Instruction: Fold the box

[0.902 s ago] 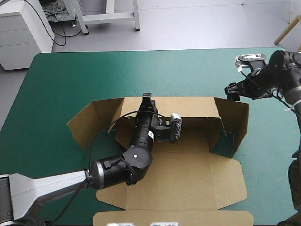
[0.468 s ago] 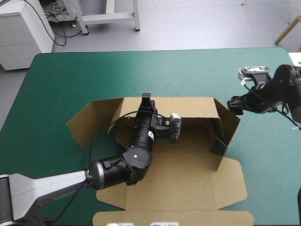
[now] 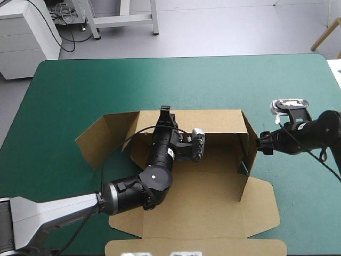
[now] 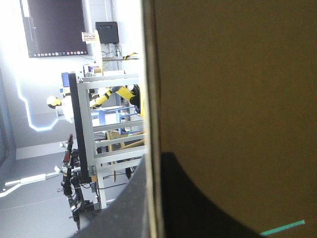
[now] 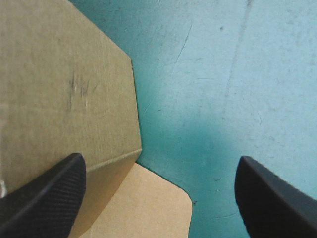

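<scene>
The box point(image 3: 213, 197) lies mid-frame in the high view on the cover point(image 3: 106, 80). Its far wall and right wall point(image 3: 249, 140) are raised, and its lid lies flat toward the bottom edge. The left gripper point(image 3: 166, 111), at centre frame, pinches the far wall's top edge; in its wrist view the fingers point(image 4: 124, 218) meet with the board's edge between them. The right gripper point(image 3: 261, 144), at centre right, sits just outside the right wall. It is spread wide, one finger over the board and bare cover between the two.
</scene>
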Robot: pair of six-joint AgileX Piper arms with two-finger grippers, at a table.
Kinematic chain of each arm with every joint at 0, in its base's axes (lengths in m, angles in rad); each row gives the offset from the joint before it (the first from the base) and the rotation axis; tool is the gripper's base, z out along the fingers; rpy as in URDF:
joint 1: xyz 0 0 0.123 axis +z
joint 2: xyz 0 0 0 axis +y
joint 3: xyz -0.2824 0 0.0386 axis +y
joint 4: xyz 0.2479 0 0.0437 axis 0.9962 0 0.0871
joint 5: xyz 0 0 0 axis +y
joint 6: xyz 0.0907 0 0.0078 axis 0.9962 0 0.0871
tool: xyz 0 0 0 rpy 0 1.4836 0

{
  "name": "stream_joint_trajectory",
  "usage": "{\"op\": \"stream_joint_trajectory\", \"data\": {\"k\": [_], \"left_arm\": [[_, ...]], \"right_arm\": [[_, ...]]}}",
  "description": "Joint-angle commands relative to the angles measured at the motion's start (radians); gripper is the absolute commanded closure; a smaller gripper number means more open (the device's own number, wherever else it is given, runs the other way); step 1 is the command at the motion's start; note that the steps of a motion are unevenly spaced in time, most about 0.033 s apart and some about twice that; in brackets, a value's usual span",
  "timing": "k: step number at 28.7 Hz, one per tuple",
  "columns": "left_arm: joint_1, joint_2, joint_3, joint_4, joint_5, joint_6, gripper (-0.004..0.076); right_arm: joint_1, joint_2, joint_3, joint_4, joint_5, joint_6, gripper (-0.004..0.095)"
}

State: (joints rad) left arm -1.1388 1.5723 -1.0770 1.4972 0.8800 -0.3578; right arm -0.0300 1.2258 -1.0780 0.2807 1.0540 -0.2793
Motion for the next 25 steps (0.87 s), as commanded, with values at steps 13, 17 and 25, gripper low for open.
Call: {"op": "stream_joint_trajectory", "data": {"k": [13,17,25], "left_arm": [[-0.008,-0.040,-0.021,-0.011,0.035,0.028,0.0734],[-0.008,-0.040,-0.021,-0.008,0.035,0.026,0.0734],[-0.012,-0.040,0.047,0.135,0.025,-0.018,0.0734]], "right_arm": [[-0.005,-0.186,0.231,0.311,-0.170,-0.233,0.0152],[-0.005,-0.186,0.255,0.332,-0.198,-0.279,0.0152],[-0.005,-0.200,0.261,0.380,-0.229,-0.333,0.0152]]}}
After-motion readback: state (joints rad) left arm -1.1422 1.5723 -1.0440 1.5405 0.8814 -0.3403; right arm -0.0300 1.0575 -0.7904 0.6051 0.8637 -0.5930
